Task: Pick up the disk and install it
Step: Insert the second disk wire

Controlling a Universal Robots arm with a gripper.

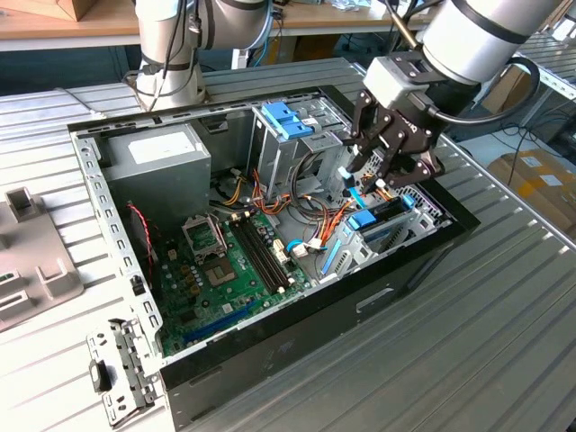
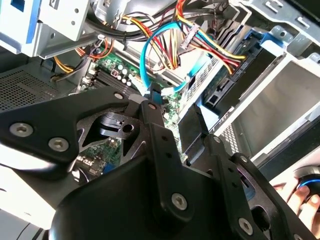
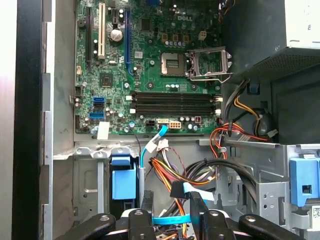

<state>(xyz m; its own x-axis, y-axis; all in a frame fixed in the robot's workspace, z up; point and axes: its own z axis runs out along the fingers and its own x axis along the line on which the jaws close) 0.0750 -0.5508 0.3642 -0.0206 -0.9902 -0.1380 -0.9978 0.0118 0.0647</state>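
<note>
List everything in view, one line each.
table: 1, grey slatted metal, under everything
computer case: 1, black, open, on table
motherboard: 1, green, case floor
power supply: 1, grey, white label, case's far corner
drive cage: 1, grey with blue bracket, case's far side
disk: 1, blue rails, partly hidden, bay below gripper
cables: bundle, mixed colours, mid case
plastic panel: 1, grey, exterior view's left
metal bracket: 1, silver, on table by case
cardboard boxes: brown, exterior view's right
hand: 1, person's, second wrist view
arms: 2, silver-grey
gripper: 1, black, over the bay
</note>
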